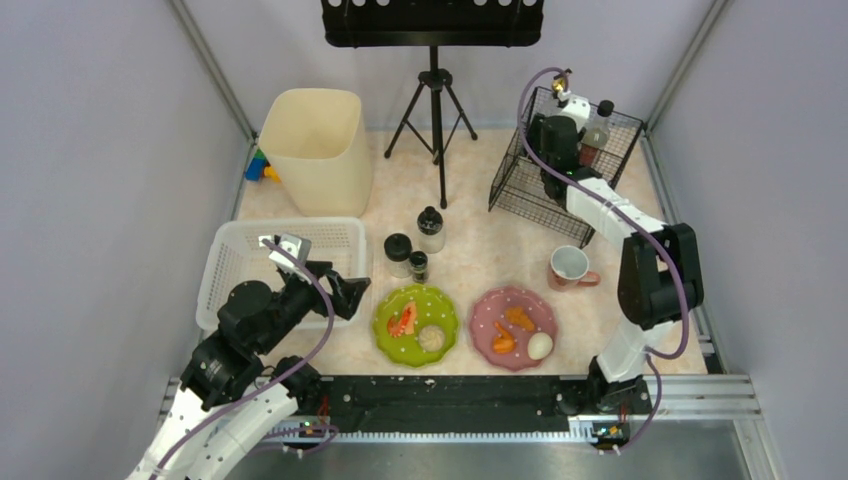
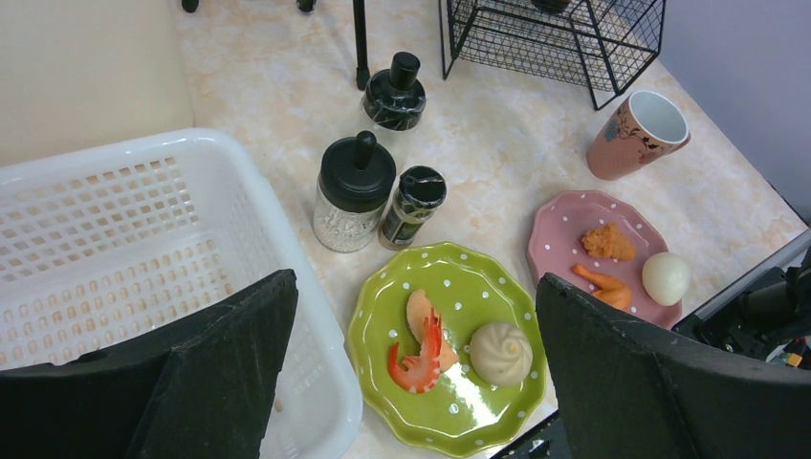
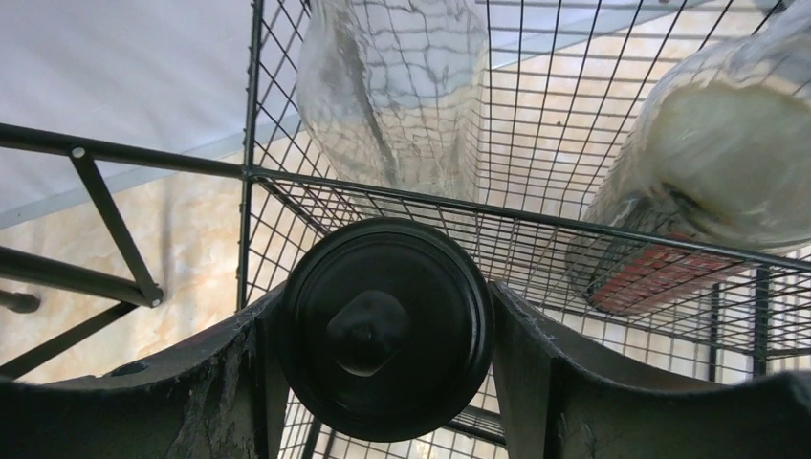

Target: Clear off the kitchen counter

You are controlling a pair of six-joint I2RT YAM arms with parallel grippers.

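hovering l gripper [image 1: 352, 298] above kitchen counter [image 1: 480, 250]

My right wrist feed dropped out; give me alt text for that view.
The right gripper clamps a black-lidded jar by its round lid, seen from above. Beyond it stands the black wire rack, holding a clear bottle and a blurred bottle with a red label.

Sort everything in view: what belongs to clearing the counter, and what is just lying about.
Belongs to the job:
counter, green plate and pink plate with food, mug, three jars, held jar, wire rack, white basket, probably the bin.

Just lying about:
tripod, black board on top of it, toy blocks behind the bin.
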